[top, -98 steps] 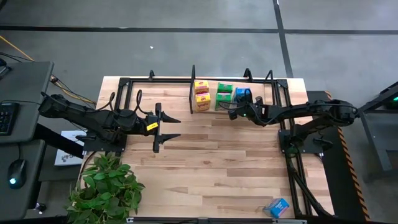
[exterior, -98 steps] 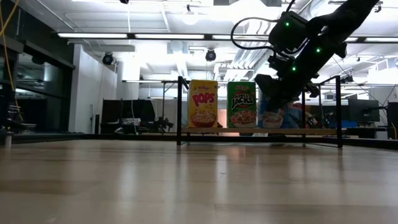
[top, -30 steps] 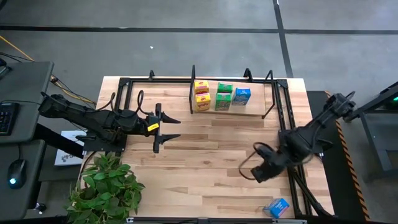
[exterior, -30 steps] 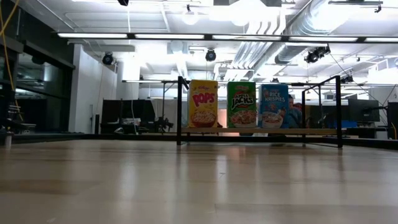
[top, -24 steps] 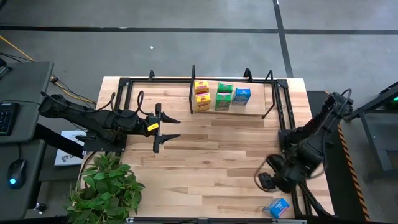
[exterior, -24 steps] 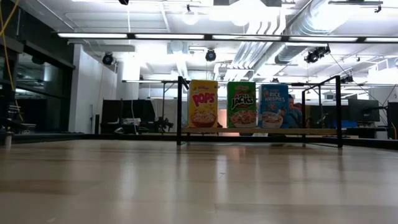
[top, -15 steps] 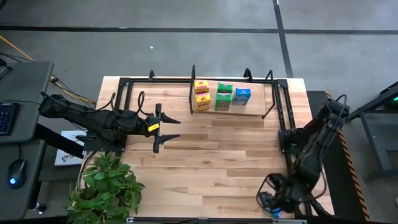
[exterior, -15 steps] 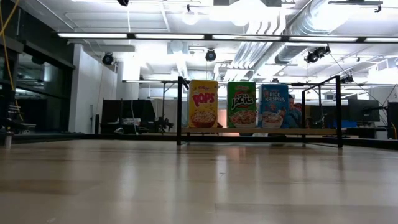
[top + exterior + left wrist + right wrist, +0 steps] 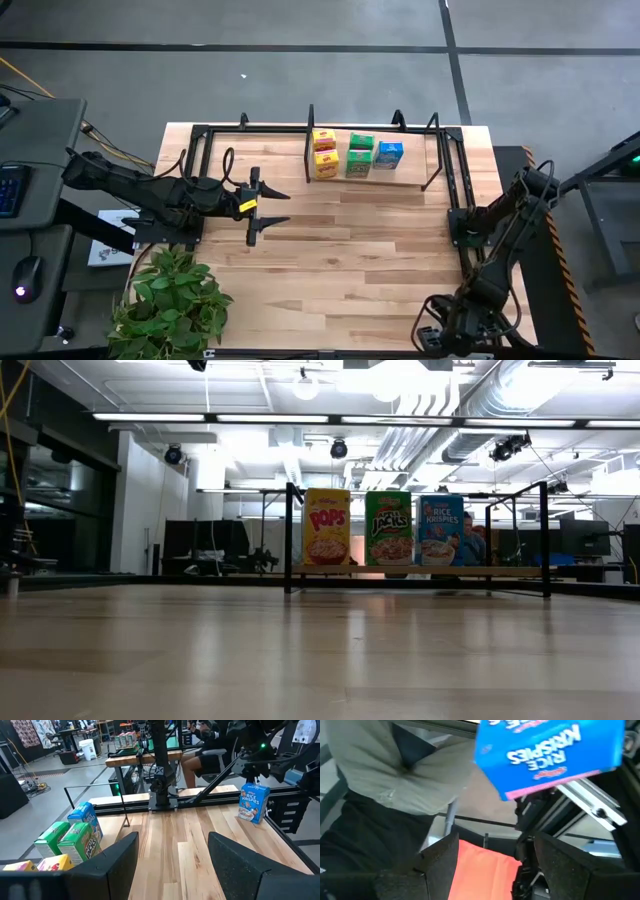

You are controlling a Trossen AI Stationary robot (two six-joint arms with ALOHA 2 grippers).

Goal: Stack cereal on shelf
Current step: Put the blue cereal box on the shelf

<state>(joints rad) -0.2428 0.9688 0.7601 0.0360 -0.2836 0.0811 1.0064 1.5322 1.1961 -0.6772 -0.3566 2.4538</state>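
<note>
On the shelf's board [image 9: 405, 176], at the table's far side, stand yellow boxes [image 9: 324, 152], green boxes [image 9: 360, 154] and one blue box [image 9: 390, 153] of cereal; the low view shows a yellow [image 9: 327, 527], a green [image 9: 389, 528] and a blue front [image 9: 440, 530]. Another blue box [image 9: 254, 802] stands upright at the table's near right corner. My right gripper [image 9: 437, 338] hovers open above that box [image 9: 550, 755], covering it in the high view; nothing is between its fingers. My left gripper [image 9: 285, 205] waits open over the table's left half.
A black tube frame [image 9: 465, 260] runs along the table's right edge beside the right arm. A potted plant [image 9: 170, 300] sits at the near left corner. A person in grey trousers [image 9: 395, 770] is close beyond the near right corner.
My right gripper has swung from the shelf toward the near edge, down to the near right corner, and now covers the blue box there in the high view. The shelf boxes have not moved.
</note>
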